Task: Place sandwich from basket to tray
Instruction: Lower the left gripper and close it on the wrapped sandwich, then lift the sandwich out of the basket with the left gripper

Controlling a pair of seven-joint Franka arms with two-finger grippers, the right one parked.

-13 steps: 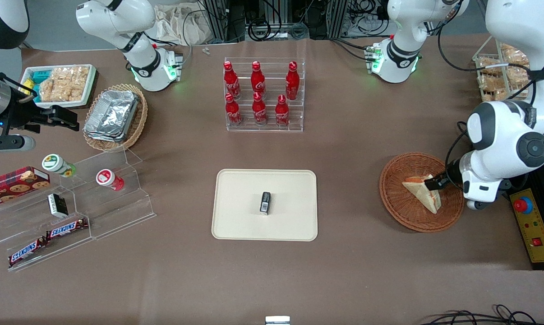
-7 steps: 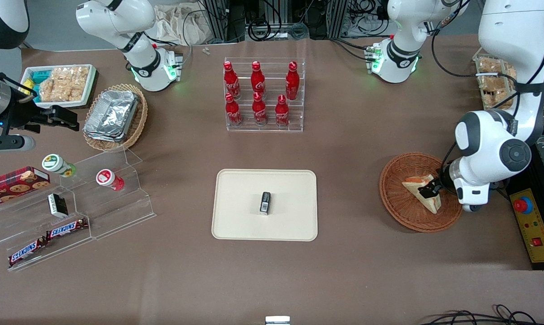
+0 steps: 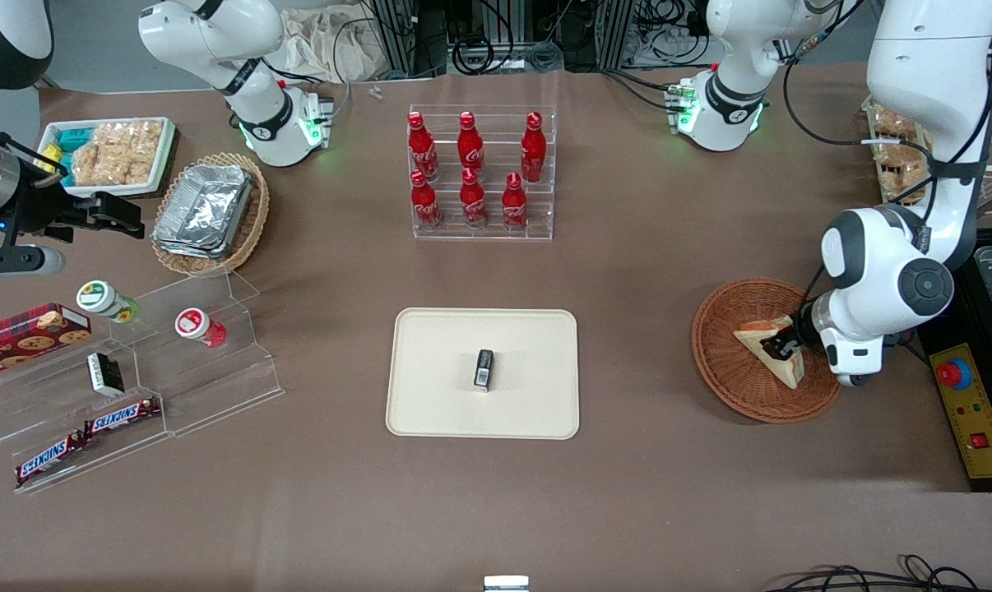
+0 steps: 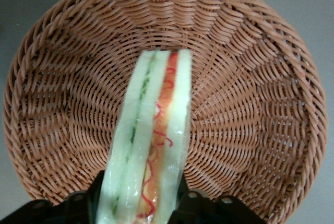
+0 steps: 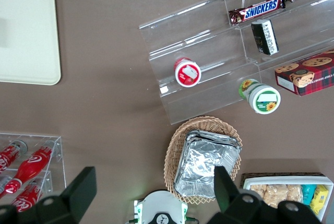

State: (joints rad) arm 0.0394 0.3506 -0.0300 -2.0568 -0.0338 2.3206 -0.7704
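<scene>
The sandwich (image 3: 761,348) is a wedge of pale bread with red-orange and green filling (image 4: 156,130). It stands on edge in the round reddish-brown wicker basket (image 3: 730,374), toward the working arm's end of the table. My left gripper (image 3: 782,349) is down in the basket (image 4: 250,78) astride the sandwich. One black finger (image 4: 97,190) lies against each bread face, so it is shut on the sandwich, which still rests in the basket. The cream tray (image 3: 438,395) lies at mid-table and carries a small black item (image 3: 484,368).
A clear rack of red bottles (image 3: 479,173) stands farther from the front camera than the tray. A yellow control box with a red button (image 3: 965,395) sits beside the basket. A stepped acrylic shelf with snacks (image 3: 134,370) and a tan basket of foil trays (image 3: 208,210) lie toward the parked arm's end.
The left arm has come down, bringing the gripper lower over the sandwich. The sandwich and basket have stayed in place.
</scene>
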